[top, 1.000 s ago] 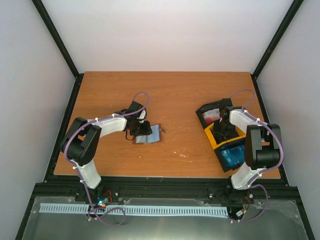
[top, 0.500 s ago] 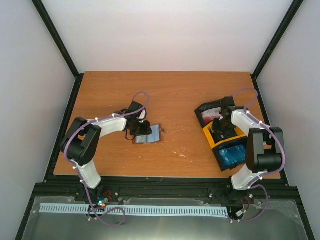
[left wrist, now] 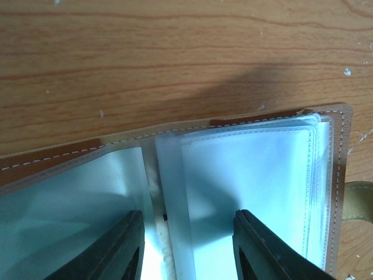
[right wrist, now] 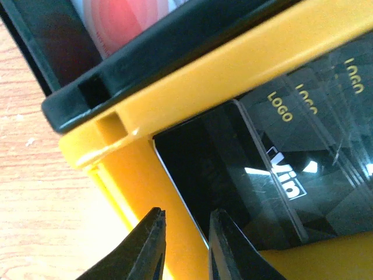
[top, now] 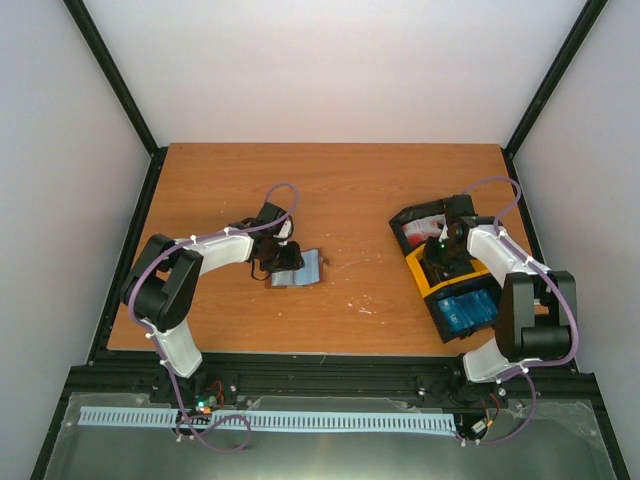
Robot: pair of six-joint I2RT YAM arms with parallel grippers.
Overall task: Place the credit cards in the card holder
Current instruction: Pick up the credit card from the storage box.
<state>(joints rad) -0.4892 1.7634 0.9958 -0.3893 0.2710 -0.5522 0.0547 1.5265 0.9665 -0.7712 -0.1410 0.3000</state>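
The brown card holder (top: pixel 303 268) lies open on the table, its clear sleeves (left wrist: pixel 250 169) facing up. My left gripper (top: pixel 283 262) rests on it, open, with fingers either side of the spine and a sleeve edge (left wrist: pixel 189 245). My right gripper (top: pixel 441 262) reaches down into the yellow tray (top: pixel 420 272). Its jaws stand a narrow gap apart (right wrist: pixel 185 245), one finger over the tray wall, the other over a dark credit card (right wrist: pixel 245 169). That card's edge runs between them. Red and white credit cards (top: pixel 423 231) and blue credit cards (top: pixel 468 308) lie in black trays.
Three trays sit in a row at the right: black (top: pixel 405 222), yellow, black (top: pixel 446 325), close to the table's right edge. Black frame posts rise at the table's corners. The holder's clasp tab (left wrist: pixel 358 198) sticks out on its right side.
My right gripper's jaws have narrowed markedly and it has risen a little; the right elbow swung outward. The left arm and the card holder have not moved.
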